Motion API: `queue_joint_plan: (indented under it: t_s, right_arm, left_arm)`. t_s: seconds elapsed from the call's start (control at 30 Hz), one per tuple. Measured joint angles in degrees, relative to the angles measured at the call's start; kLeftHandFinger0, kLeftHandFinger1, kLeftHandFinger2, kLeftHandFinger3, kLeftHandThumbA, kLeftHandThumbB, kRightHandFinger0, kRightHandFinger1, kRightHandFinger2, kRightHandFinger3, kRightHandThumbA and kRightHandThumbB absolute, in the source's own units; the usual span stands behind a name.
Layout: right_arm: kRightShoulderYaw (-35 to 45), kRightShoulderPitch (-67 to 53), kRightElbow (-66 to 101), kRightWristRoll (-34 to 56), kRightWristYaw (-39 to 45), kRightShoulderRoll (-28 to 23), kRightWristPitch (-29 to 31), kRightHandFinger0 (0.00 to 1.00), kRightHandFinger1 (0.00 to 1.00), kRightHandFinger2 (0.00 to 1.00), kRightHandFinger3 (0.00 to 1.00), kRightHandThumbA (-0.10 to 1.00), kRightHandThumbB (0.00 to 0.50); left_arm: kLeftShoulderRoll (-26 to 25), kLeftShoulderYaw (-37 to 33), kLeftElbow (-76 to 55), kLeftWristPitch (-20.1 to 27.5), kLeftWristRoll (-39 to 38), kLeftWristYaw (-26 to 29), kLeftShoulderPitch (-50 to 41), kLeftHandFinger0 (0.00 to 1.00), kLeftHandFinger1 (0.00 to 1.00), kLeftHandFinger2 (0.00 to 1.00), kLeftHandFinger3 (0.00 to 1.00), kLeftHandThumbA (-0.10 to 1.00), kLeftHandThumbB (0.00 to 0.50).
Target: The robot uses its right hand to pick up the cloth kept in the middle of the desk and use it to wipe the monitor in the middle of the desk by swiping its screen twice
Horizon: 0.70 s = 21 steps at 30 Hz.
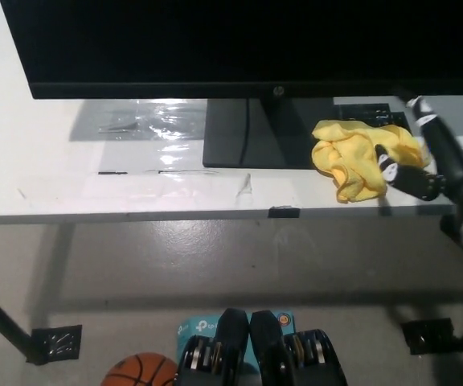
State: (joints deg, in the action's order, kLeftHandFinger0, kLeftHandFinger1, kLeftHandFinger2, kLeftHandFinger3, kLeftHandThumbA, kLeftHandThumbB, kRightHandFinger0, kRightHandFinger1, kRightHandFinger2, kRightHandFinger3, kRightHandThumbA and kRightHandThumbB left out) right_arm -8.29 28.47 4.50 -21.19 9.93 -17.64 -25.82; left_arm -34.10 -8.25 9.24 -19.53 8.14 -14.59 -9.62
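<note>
hp logo on monitor [278, 92], tp-link on box [193, 329]

floor [215, 265]: grey concrete | desk [55, 173]: white | basketball [139, 372]: orange, on floor

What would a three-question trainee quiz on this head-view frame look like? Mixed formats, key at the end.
1. True or false: the yellow cloth lies on the white desk, by the monitor's stand.
2. The right hand is: A) below the desk edge, B) over the cloth's right side, C) on the basketball.
3. Fill in: the monitor screen is ____ (lit/dark).

Key: 1 true; 2 B; 3 dark.
</note>
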Motion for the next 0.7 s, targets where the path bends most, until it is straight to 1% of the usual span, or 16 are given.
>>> queue_joint_plan:
  t_s: [0.03, 0.07, 0.1, 0.13, 0.17, 0.2, 0.23, 0.33, 0.4, 0.47, 0.53, 0.57, 0.6, 0.63, 0.67, 0.7]
  right_arm:
    - [-0.2, 0.7, -2.8, -0.1, 0.0, 0.4, 0.1, 1.00, 1.00, 1.00, 1.00, 0.40, 0.287]
    - [-0.3, 1.5, -5.2, -0.1, -0.1, 0.9, 0.2, 1.00, 1.00, 1.00, 1.00, 0.38, 0.276]
    - [-0.4, 1.7, -6.6, -0.1, -0.1, 1.2, 0.3, 1.00, 1.00, 1.00, 1.00, 0.37, 0.268]
    - [-0.5, 2.2, -8.1, -0.2, -0.2, 1.6, 0.4, 1.00, 1.00, 1.00, 1.00, 0.36, 0.256]
    - [-0.5, 2.6, -9.5, -0.2, -0.4, 2.0, 0.6, 1.00, 1.00, 1.00, 1.00, 0.35, 0.244]
    - [-0.7, 3.1, -11.4, -0.3, -0.6, 2.4, 0.9, 1.00, 1.00, 1.00, 1.00, 0.34, 0.236]
    - [-0.7, 3.3, -11.8, -0.3, -0.7, 2.6, 1.0, 1.00, 1.00, 1.00, 1.00, 0.32, 0.221]
    - [-1.4, 4.3, -14.6, -0.4, -1.1, 3.3, 1.9, 1.00, 1.00, 1.00, 1.00, 0.31, 0.216]
    - [-1.7, 4.9, -15.8, -0.4, -1.3, 3.5, 2.6, 1.00, 1.00, 1.00, 0.99, 0.34, 0.211]
    - [-1.9, 5.6, -17.1, -0.6, -1.5, 3.4, 3.0, 1.00, 1.00, 1.00, 0.98, 0.35, 0.216]
    - [-2.2, 6.4, -18.4, -0.8, -1.9, 3.4, 3.3, 1.00, 1.00, 1.00, 0.96, 0.36, 0.232]
    - [-2.3, 6.9, -19.3, -0.9, -2.0, 3.4, 3.6, 1.00, 1.00, 1.00, 0.96, 0.37, 0.231]
    - [-2.4, 7.2, -20.0, -1.1, -2.2, 3.4, 3.9, 1.00, 1.00, 1.00, 1.00, 0.47, 0.279]
    - [-2.7, 7.7, -20.8, -1.4, -2.3, 3.4, 4.1, 1.00, 1.00, 1.00, 1.00, 0.54, 0.315]
    - [-3.2, 8.2, -21.6, -1.6, -2.3, 3.2, 4.2, 1.00, 1.00, 1.00, 1.00, 0.56, 0.351]
    - [-4.1, 8.7, -22.6, -2.1, -2.3, 2.9, 4.2, 1.00, 1.00, 1.00, 1.00, 0.58, 0.353]
  left_arm:
    - [0.0, 0.0, 0.0, 0.0, 0.0, 0.0, 0.0, 0.71, 0.73, 0.87, 1.00, 0.16, 0.040]
    - [-0.1, 0.1, -0.2, 0.0, 0.0, 0.0, 0.0, 0.73, 0.75, 0.88, 1.00, 0.17, 0.040]
    - [-0.1, 0.1, -0.3, 0.0, 0.0, 0.0, 0.1, 0.71, 0.73, 0.86, 1.00, 0.18, 0.043]
    - [-0.1, 0.1, -0.5, -0.1, 0.0, 0.0, 0.1, 0.65, 0.67, 0.84, 1.00, 0.17, 0.047]
    - [-0.1, 0.1, -0.6, -0.1, 0.0, 0.0, 0.1, 0.61, 0.65, 0.82, 1.00, 0.16, 0.046]
    - [-0.2, 0.1, -0.8, -0.1, 0.1, 0.0, 0.2, 0.59, 0.63, 0.81, 1.00, 0.16, 0.053]
    - [-0.2, 0.1, -0.7, -0.1, 0.1, 0.0, 0.2, 0.60, 0.64, 0.82, 1.00, 0.16, 0.049]
    - [-0.2, 0.1, -0.8, -0.1, 0.1, 0.0, 0.5, 0.62, 0.65, 0.81, 1.00, 0.18, 0.052]
    - [-0.3, 0.1, -0.8, -0.1, 0.1, 0.0, 0.6, 0.58, 0.62, 0.79, 1.00, 0.17, 0.047]
    - [-0.3, 0.1, -0.8, -0.1, 0.1, 0.0, 0.6, 0.59, 0.64, 0.80, 1.00, 0.17, 0.047]
    - [-0.3, 0.1, -0.8, -0.1, 0.1, 0.0, 0.6, 0.64, 0.68, 0.81, 1.00, 0.20, 0.051]
    - [-0.3, 0.1, -0.8, 0.0, 0.1, 0.0, 0.6, 0.65, 0.68, 0.82, 1.00, 0.21, 0.048]
    - [-0.3, 0.1, -0.7, 0.0, 0.1, 0.0, 0.6, 0.66, 0.69, 0.82, 1.00, 0.22, 0.046]
    - [-0.3, 0.1, -0.7, 0.0, 0.1, 0.0, 0.6, 0.65, 0.67, 0.81, 1.00, 0.23, 0.051]
    - [-0.3, 0.1, -0.7, 0.1, 0.1, 0.0, 0.6, 0.65, 0.67, 0.81, 1.00, 0.25, 0.053]
    - [-0.3, 0.1, -0.7, 0.1, 0.1, 0.0, 0.6, 0.65, 0.68, 0.81, 1.00, 0.26, 0.052]
